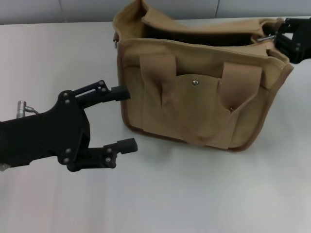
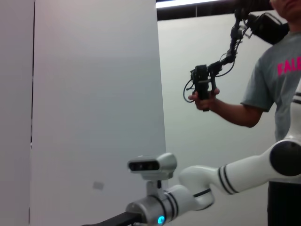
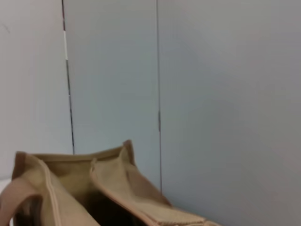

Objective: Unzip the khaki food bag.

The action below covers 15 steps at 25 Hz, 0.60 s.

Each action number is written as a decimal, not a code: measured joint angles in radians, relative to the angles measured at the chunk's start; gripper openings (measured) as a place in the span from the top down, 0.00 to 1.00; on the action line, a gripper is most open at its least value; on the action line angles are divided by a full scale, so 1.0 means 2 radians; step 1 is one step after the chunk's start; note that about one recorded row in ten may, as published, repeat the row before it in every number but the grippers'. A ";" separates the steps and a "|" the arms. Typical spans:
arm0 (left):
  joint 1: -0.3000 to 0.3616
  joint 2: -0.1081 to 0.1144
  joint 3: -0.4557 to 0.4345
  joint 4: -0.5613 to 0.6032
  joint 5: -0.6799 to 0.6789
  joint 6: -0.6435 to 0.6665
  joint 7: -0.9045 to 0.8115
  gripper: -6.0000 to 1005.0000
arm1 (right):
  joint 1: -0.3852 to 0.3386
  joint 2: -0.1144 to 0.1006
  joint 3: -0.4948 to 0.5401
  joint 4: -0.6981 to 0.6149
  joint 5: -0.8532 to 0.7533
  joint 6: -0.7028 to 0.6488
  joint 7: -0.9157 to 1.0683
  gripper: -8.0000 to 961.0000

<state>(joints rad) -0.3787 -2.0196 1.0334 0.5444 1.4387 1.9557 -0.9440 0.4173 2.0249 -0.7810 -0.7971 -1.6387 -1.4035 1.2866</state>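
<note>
The khaki food bag (image 1: 199,104) stands upright in the middle of the white table, its front pocket with the metal snap (image 1: 195,83) facing me. Its top gapes open along most of its length. The silver zipper pull (image 1: 265,38) sits at the bag's right end. My right gripper (image 1: 281,35) is at that top right corner, shut on the pull. My left gripper (image 1: 125,119) is open and empty just left of the bag's left side, fingers pointing at it, not touching. The right wrist view shows the bag's open top (image 3: 94,188).
The white table (image 1: 194,194) stretches in front of and left of the bag. A grey panelled wall (image 3: 211,94) stands behind it. In the left wrist view a person (image 2: 277,84) holds a hand-held device beside my white right arm (image 2: 235,172).
</note>
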 joint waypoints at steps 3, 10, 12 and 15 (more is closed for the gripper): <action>0.000 -0.002 0.001 0.000 0.006 -0.009 0.000 0.16 | -0.017 0.019 0.028 -0.008 0.003 -0.004 -0.008 0.86; -0.001 -0.003 0.003 0.000 0.006 -0.025 0.000 0.16 | -0.050 0.012 0.090 0.055 0.053 -0.158 -0.034 0.59; 0.000 -0.002 0.004 -0.001 0.006 -0.031 0.000 0.16 | -0.054 0.010 0.087 0.055 0.050 -0.184 -0.035 0.55; 0.000 -0.002 0.004 -0.004 0.008 -0.041 0.001 0.16 | -0.062 0.009 0.074 0.055 0.024 -0.252 -0.045 0.48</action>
<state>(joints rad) -0.3781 -2.0230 1.0419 0.5358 1.4547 1.8731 -0.9427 0.2936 2.0428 -0.6331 -0.6871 -1.5916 -1.9071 1.1972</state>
